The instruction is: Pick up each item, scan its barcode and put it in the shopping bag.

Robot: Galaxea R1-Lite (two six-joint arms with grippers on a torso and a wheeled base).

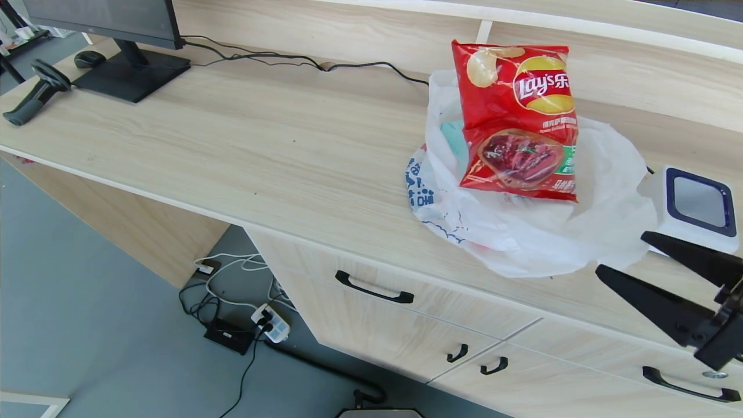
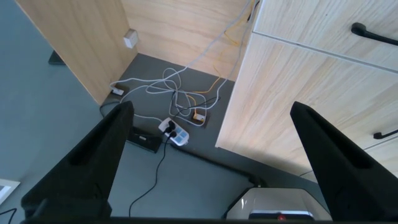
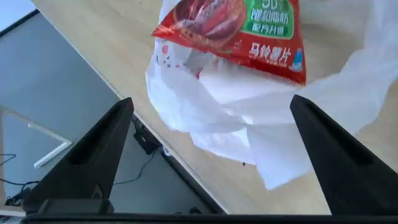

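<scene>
From where I stand I count 1 red bag of chips (image 1: pixel 516 116) and 1 white shopping bag (image 1: pixel 603 191), with 1 teal thing (image 1: pixel 455 142) inside it, too hidden to name. There are 2 scanners: 1 white scanner box (image 1: pixel 699 206) and 1 handheld scanner (image 1: pixel 35 93). The 1 table (image 1: pixel 232 151) also carries 1 monitor (image 1: pixel 104 17) and 1 mouse (image 1: pixel 90 58). Its front shows 4 black drawer handles (image 1: pixel 374 288). On the floor lie 1 power strip (image 1: pixel 271 324) and 1 black box (image 1: pixel 229 337). There are 2 pincers: the right pincer (image 1: pixel 621 251) and the left pincer (image 2: pixel 211 106).
</scene>
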